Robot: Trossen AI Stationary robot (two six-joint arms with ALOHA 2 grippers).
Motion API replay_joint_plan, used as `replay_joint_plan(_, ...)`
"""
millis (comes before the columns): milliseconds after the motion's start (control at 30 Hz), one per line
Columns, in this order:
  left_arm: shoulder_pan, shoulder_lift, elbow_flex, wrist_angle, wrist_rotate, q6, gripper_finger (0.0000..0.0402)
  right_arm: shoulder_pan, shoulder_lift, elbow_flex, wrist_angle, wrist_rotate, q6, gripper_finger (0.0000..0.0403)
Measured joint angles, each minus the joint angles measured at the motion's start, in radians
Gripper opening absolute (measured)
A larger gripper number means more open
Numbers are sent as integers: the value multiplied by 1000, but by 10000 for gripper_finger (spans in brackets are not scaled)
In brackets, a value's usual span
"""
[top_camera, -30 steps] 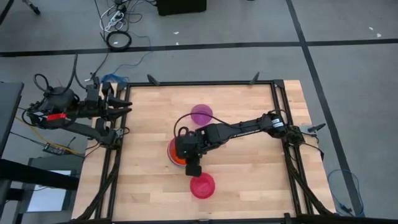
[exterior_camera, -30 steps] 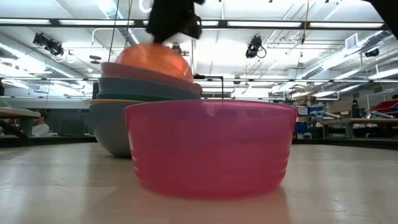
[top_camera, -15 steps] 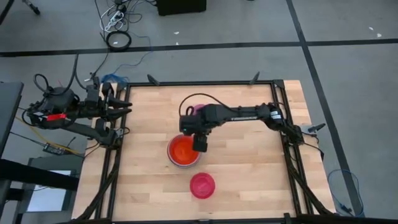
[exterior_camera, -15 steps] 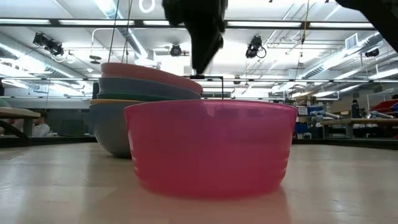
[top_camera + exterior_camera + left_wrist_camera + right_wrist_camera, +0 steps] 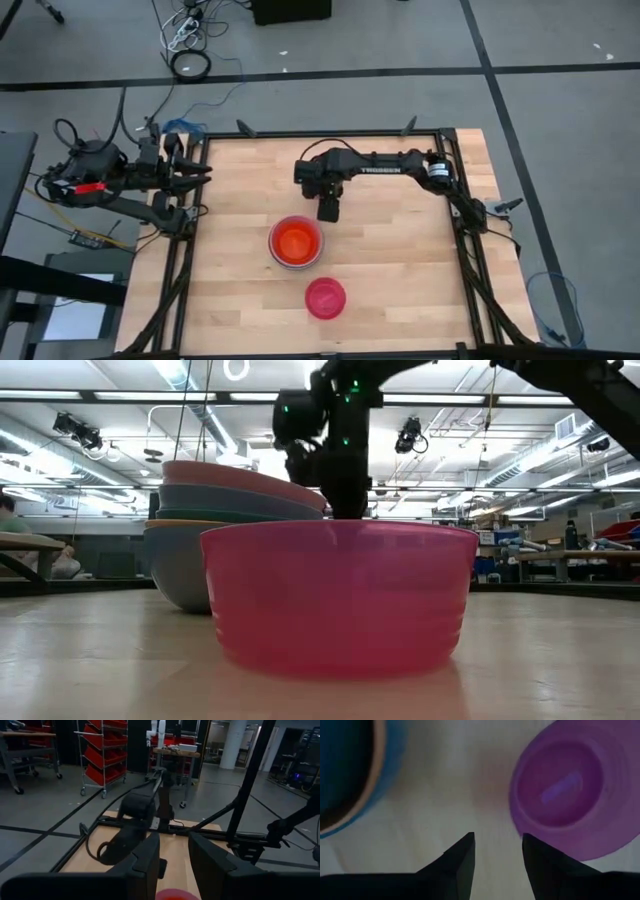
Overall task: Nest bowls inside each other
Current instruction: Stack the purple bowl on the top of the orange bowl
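Observation:
A stack of nested bowls with the orange bowl innermost stands mid-table on its base. The magenta-red bowl sits alone nearer the front edge, and fills the low view. The purple bowl stands mouth up on the table; in the high view my right arm covers it. My right gripper points down, open and empty, over bare wood between the purple bowl and the stack's rim. My left gripper waits open at the table's left edge.
A black frame runs round the wooden table. Bare wood lies to the right of the bowls and along the left side. Cables lie on the floor beyond the far edge.
My right gripper has let go of the orange bowl, which has dropped from just above the stack into it. The gripper has then swung toward the table's far edge and gone down beside the purple bowl. The magenta-red bowl has kept its place.

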Motion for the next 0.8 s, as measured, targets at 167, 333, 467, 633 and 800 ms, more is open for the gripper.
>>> replay_joint_plan(167, 0, 0, 0, 0, 0, 1, 113, -20, 0, -52, 62, -3, -35, 149)
replay_joint_plan(333, 0, 0, 0, 0, 0, 4, 113, -45, 2, -79, 99, -12, -48, 148)
replay_joint_plan(467, 0, 0, 0, 0, 0, 4, 113, -61, 2, -106, 137, -26, -51, 141)
replay_joint_plan(633, 0, 0, 0, 0, 0, 3, 113, -70, 2, -165, 184, -60, -47, 122)
replay_joint_plan(800, 0, 0, 0, 1, 0, 2, 113, -70, 2, -208, 207, -72, -39, 95)
